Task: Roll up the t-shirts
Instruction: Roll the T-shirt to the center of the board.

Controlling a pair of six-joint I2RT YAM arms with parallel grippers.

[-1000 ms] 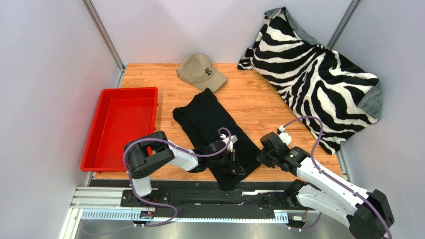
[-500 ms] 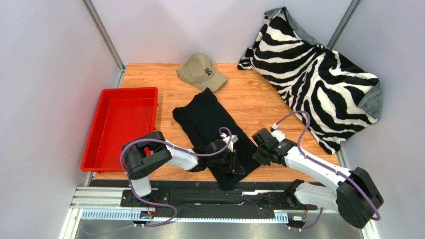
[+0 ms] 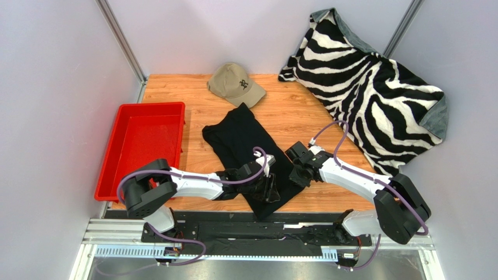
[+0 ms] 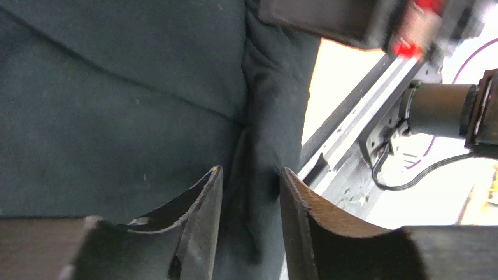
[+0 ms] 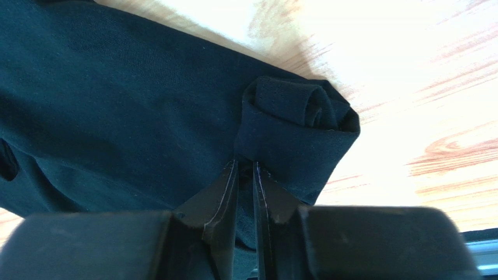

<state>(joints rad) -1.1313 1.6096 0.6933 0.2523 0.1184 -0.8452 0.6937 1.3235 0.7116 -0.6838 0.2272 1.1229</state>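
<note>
A: What's nearest?
B: Two arms. The left end effector [image 4: 248, 172] stands parted astride a fold of the one black t-shirt [image 3: 239, 137]. The right end effector [image 5: 245, 167] pinches its rolled corner.
A: Where does it lie?
B: Diagonally, from mid-table [image 3: 304, 116] to the near edge. Beyond: one red tray [image 3: 151, 105], one tan cap [image 3: 235, 81], one zebra blanket [image 3: 374, 93].

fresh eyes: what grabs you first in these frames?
The zebra-striped blanket heaped at far right stands out first, then the bright red tray at the left edge. In the middle lies a black t-shirt, with both tools at its near end. The right tool pinches cloth beside a small rolled-up corner, and the left tool straddles a fold with its jaws apart.
</note>
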